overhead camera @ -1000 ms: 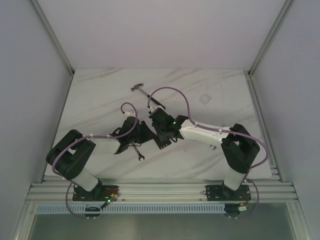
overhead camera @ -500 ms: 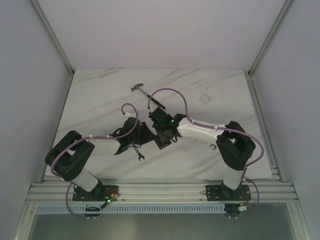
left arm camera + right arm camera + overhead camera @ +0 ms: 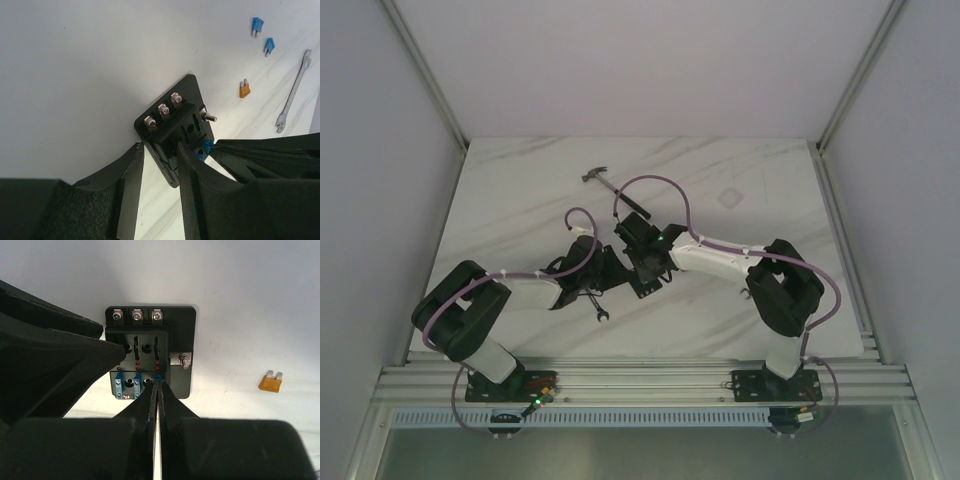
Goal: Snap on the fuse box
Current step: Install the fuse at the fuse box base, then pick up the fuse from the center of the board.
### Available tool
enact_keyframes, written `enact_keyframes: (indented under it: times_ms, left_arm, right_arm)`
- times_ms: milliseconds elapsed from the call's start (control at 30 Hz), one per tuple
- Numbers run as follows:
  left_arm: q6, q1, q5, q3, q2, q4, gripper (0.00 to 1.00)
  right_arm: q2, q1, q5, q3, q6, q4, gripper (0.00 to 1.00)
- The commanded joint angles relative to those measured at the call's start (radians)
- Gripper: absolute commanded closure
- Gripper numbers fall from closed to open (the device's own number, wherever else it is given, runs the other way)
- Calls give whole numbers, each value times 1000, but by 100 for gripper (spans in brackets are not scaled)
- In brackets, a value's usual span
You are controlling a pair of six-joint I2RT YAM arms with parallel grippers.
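Fuse box: the black square plastic fuse box (image 3: 147, 347) lies flat on the white marble table (image 3: 520, 200), smack between the two arms, with three screws along one edge.
Left gripper: the left gripper (image 3: 160, 147) has its fingers spread, straddling one end of the box. One finger lies on the raised block, and a sliver of table shows beside the other.
Right gripper: the right gripper (image 3: 157, 385) has its fingers pressed nearly together, pinching a small blue plastic fuse (image 3: 205, 147) at the box's slot row.
Loose bits: two blue loose fuses (image 3: 257, 25) and an orange loose fuse (image 3: 270, 382) lie near the box.
Tools: a slim silver metal wrench (image 3: 292, 95) lies beside the fuses, and a small hammer (image 3: 610, 187) lies farther back.
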Motion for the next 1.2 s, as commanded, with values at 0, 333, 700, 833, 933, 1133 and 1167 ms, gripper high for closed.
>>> enact_keyframes:
  times_ms: [0,333,700,833,933,1133,1167]
  left_arm:
    - [5,-7,-15,-3,23,-7,58]
    - [0,-9,-11,-12,29,10,59]
    - [-6,-32,8,-21,-12,-6,60]
    - [-21,-48,6,-33,-43,-10,60]
    - [-33,-55,11,-43,-67,-16,59]
    - [-24,-57,-35,-65,-172,-76,49]
    - [-14,-57,-47,-63,-203,-94,47]
  right_arm:
    - [79,6,-9,11,-10,-96,100]
    - [175,32,33,-46,5,-131,100]
    - [-11,50,-7,-11,18,-75,100]
    - [-89,52,-12,0,31,-59,94]
    - [-142,49,17,2,40,-56,87]
    - [-208,-29,66,-40,38,-80,69]
    - [-211,-46,71,-53,30,-81,66]
